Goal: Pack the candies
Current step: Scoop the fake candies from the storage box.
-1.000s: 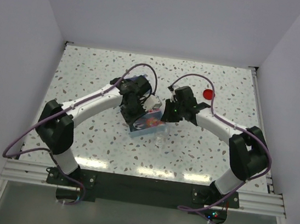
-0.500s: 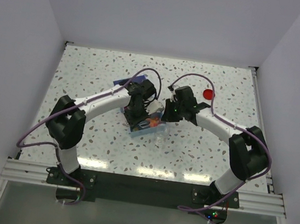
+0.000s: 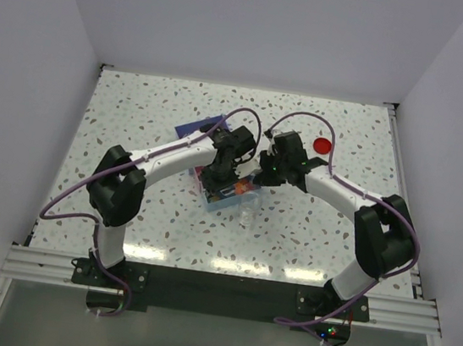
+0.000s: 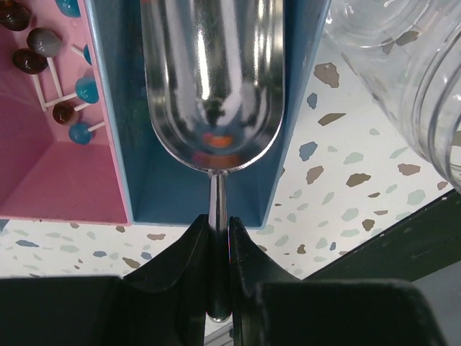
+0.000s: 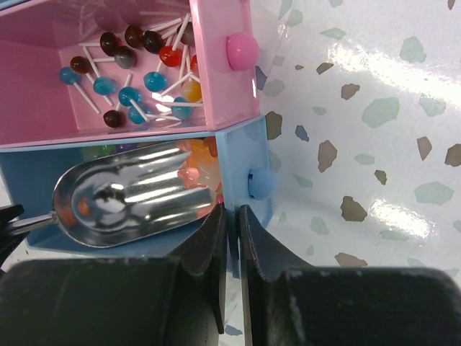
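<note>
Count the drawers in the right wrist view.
2: the pink drawer, holding lollipops, at the top; the blue drawer directly below, with the metal scoop in it. Others may be hidden.

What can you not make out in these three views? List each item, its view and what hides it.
Candies, right wrist view: the scoop covers most, so their number is unclear.
Jar, left wrist view: cut off by the top and right edges; mouth only partly seen.
Drawer set, top view: partly under both arms, contents too small.
Scoop tip, left wrist view: beyond the top edge.
</note>
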Controlling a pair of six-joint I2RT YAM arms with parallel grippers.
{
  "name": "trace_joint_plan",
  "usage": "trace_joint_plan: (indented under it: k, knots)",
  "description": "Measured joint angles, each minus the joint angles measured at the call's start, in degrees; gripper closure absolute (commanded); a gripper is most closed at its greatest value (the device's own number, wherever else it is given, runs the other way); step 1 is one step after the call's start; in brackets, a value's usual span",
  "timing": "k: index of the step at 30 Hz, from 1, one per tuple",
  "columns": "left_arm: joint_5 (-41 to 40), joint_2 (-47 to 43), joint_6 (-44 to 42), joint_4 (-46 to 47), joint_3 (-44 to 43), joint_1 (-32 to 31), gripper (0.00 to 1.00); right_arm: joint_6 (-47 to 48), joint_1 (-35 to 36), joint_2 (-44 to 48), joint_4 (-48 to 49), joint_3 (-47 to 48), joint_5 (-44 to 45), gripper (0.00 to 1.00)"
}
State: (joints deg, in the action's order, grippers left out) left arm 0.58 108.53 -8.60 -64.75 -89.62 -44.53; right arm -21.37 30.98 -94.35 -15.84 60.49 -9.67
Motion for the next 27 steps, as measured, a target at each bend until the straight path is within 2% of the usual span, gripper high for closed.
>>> trace_joint_plan:
  k: [13, 27]
  knots:
    - [-5.6, -0.7, 1.1, -0.4, 1.8, -0.9, 1.00, 2.4, 1.0, 0.1, 0.2, 0.0, 1.5, 1.00]
    - [-1.8, 0.7, 3.8, -0.9, 0.1, -1.0, 1.00, 0.8, 0.3, 0.1, 0.5, -0.1, -0.4, 1.00]
